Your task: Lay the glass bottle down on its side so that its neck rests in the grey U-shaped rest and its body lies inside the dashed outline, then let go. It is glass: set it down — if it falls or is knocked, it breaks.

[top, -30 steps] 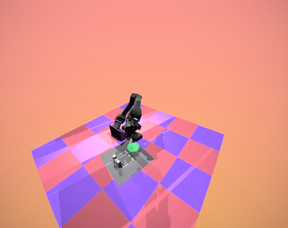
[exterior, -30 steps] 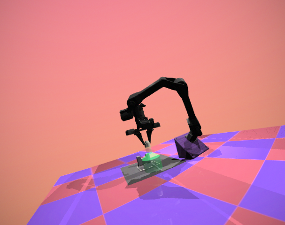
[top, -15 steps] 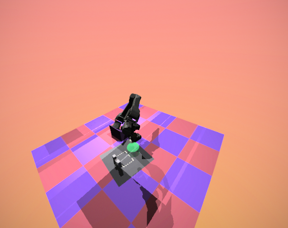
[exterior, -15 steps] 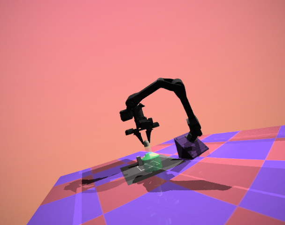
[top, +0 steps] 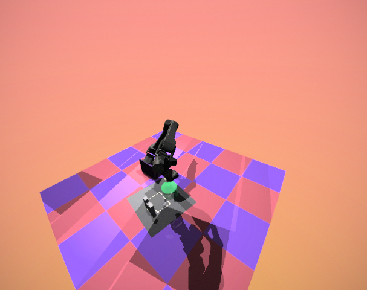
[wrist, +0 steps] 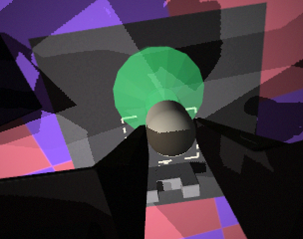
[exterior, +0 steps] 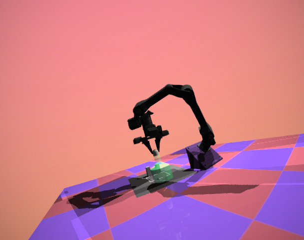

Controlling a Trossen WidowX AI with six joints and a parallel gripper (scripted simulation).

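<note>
Exterior view: pincer [top: 166,179] [exterior: 156,152] [wrist: 169,127] part-open, approx. a third, & clamped on the neck end of the green glass bottle [top: 168,187] [exterior: 162,174] [wrist: 158,75]! Bottle stood more or less upright over the grey mat [top: 152,229] [exterior: 139,191] [wrist: 241,50], base contact unclear. Top cam had its body beside the dashed outline [top: 158,212] [exterior: 149,181] [wrist: 197,149], neck well off the U-shaped rest [top: 150,208] [exterior: 147,171] [wrist: 191,190], i.e. not laid down!

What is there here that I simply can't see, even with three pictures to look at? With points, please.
- Underside of the glass bottle [top: 168,188] [exterior: 161,172] [wrist: 158,75]: its own body hides it in every view.
- Bottle's neck, top view: hidden beneath the gripper [top: 170,179] [exterior: 156,152] [wrist: 170,124].
- Inside of the grey U-shaped rest [top: 150,206] [exterior: 147,172] [wrist: 176,185], exterior view: too small, partly behind the bottle.
</note>
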